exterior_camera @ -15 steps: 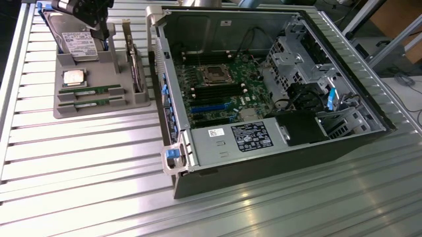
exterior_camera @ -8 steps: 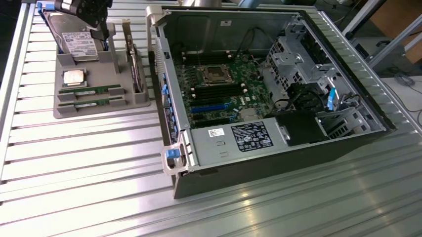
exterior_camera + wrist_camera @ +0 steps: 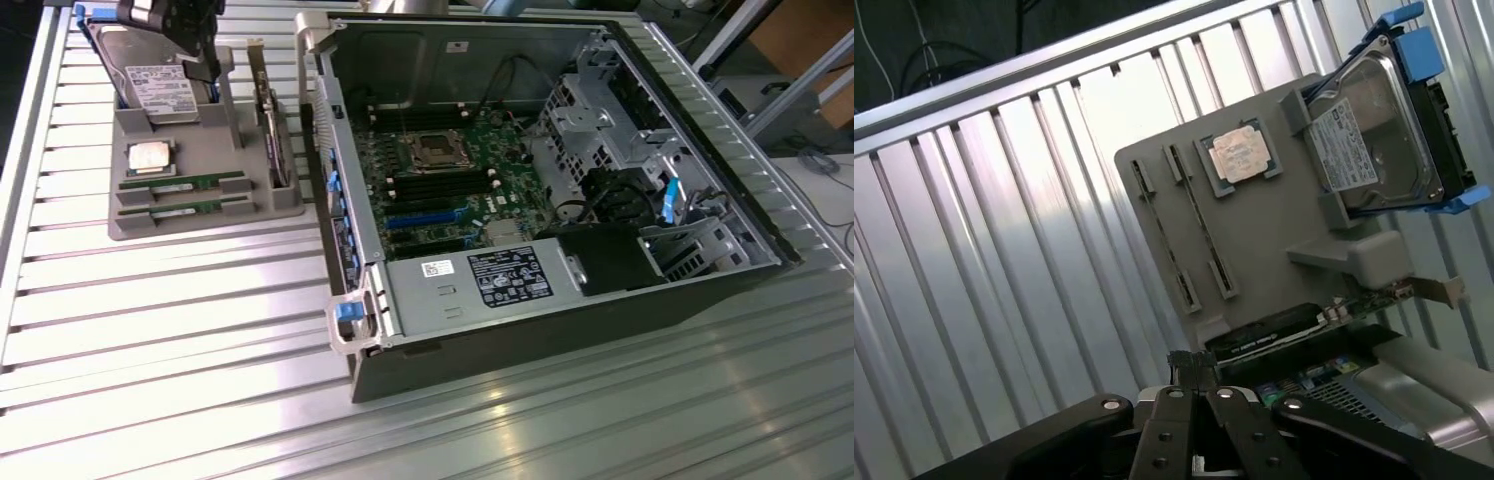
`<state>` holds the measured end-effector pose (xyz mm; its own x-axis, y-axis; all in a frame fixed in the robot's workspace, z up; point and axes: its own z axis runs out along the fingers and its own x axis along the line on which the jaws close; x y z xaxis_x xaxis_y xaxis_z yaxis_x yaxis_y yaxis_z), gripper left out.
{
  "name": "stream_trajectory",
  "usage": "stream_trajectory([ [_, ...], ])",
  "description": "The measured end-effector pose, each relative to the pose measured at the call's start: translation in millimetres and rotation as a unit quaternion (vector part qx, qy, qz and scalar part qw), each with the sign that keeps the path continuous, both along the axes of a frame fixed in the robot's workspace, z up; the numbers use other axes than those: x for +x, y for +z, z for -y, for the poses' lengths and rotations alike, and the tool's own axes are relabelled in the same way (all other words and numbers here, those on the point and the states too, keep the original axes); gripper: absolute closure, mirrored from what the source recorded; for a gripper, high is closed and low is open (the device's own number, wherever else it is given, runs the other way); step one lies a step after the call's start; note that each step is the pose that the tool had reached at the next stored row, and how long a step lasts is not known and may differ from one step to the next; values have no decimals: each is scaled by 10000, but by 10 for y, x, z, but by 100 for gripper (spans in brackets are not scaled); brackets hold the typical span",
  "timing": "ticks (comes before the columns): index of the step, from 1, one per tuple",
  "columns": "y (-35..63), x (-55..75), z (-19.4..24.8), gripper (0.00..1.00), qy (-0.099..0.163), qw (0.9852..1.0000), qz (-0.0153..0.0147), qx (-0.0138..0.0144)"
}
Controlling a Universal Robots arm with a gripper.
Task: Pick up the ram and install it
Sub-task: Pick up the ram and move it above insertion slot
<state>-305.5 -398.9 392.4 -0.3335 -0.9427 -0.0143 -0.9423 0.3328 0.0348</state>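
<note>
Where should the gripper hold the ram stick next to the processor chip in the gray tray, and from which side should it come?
Grip the ram stick at the middle of its long upper edge, pinching across its two flat faces and coming straight down from above. It seems to stand on edge in the gray tray, so only that edge is free.

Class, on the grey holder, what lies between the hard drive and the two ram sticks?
The square silver processor chip sits between the hard drive and the ram sticks, as the exterior view shows.
</note>
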Motion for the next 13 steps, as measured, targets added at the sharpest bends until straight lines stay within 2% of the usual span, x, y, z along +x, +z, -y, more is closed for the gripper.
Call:
stream_trajectory([
  [7, 0, 0, 0, 89, 225, 9997, 0, -4],
  [13, -1, 0, 0, 89, 538, 9985, 0, -7],
])
